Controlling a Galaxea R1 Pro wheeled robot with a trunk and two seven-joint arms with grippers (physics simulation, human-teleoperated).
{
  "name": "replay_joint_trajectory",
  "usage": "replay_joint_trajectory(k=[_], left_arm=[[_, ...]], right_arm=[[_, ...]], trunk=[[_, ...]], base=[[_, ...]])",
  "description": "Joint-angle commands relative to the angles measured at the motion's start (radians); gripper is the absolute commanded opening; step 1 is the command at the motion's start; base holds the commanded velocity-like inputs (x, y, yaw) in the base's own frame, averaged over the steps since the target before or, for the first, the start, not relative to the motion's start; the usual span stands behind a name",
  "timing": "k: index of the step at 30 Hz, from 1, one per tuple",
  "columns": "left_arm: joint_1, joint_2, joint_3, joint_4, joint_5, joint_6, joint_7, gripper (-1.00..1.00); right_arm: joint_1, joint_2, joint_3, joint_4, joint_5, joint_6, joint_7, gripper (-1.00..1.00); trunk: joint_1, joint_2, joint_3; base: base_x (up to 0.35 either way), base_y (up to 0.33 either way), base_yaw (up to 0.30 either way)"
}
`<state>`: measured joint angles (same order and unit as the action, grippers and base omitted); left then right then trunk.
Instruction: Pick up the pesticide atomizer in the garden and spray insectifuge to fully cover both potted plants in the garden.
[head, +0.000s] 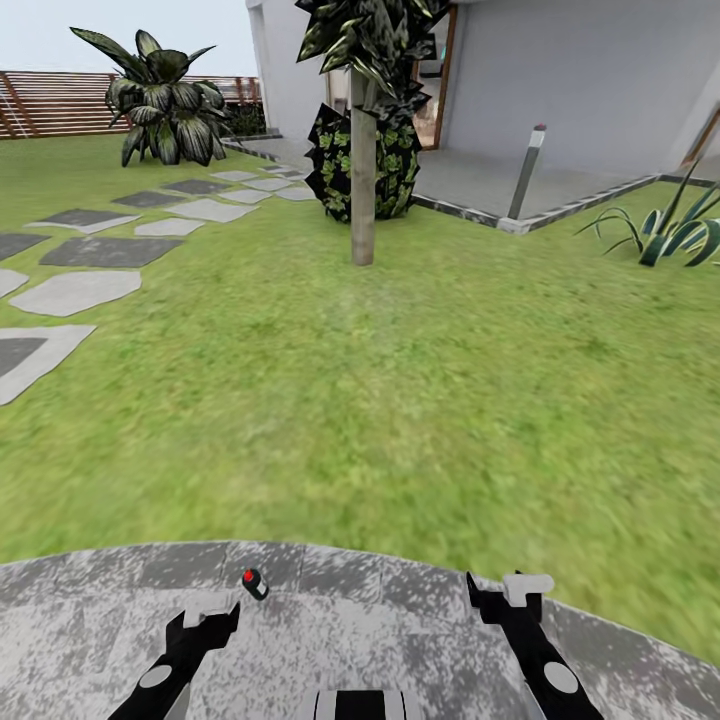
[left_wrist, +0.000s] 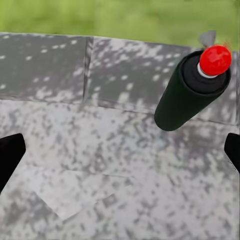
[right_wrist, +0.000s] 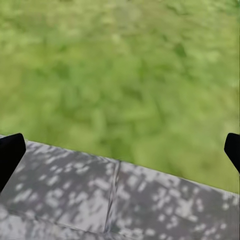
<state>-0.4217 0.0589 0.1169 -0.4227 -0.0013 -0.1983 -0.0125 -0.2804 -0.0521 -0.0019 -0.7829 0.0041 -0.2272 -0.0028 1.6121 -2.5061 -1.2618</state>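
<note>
We are looking out over a wide green lawn with grey stepping stones running off on the left toward a slatted wooden fence, a trunked palm standing mid-lawn, a grey bollard light by the paved edge of a house, and a thin-leaved spiky clump on the right. Nearest to us, the round mottled grey stone patio is curving across the foot of the head view. We are holding both arms low and forward over it: the left tool is reaching over the stone with its jaws apart, and the right tool is hanging near the patio's rim, also with jaws apart and gripping nothing. The pesticide atomizer is standing on the patio just ahead of the left tool and slightly to its right, not touching it. The left wrist view is showing what the head view leaves tiny: the atomizer is a slim dark cylinder with a bright red cap, lying off-centre toward one of the dark fingertips. The right wrist view is showing the patio edge meeting grass.
</note>
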Motion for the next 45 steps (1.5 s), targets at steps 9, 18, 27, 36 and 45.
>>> replay_joint_trajectory(k=[9,18,27,36,45], left_arm=[[0.0,-0.002,0.003,0.001,0.0,-0.004,-0.001,1.0],[0.0,-0.003,0.003,0.001,0.0,-0.008,-0.001,1.0],[0.0,-0.002,0.003,0.001,0.0,-0.009,-0.001,1.0],[0.0,-0.002,0.003,0.001,-0.001,-0.009,-0.001,1.0],[0.0,-0.002,0.003,0.001,0.0,-0.009,-0.001,1.0]], right_arm=[[0.0,0.0,-0.001,0.0,-0.001,-0.003,0.0,1.0],[0.0,0.0,0.0,-0.001,0.0,-0.003,0.0,1.0],[0.0,0.0,0.001,0.0,0.0,-0.003,0.0,1.0],[0.0,0.0,0.003,0.0,0.0,-0.003,0.0,1.0],[0.0,0.0,0.003,0.0,-0.001,-0.003,0.0,1.0]], trunk=[[0.0,0.0,-0.001],[0.0,0.0,-0.001],[0.0,0.0,-0.001],[0.0,0.0,-0.001],[0.0,0.0,-0.001]], base=[[0.029,0.0,0.0],[0.0,-0.001,0.0],[-0.092,-0.184,0.0],[-0.091,-0.254,0.0],[-0.012,-0.267,0.142]])
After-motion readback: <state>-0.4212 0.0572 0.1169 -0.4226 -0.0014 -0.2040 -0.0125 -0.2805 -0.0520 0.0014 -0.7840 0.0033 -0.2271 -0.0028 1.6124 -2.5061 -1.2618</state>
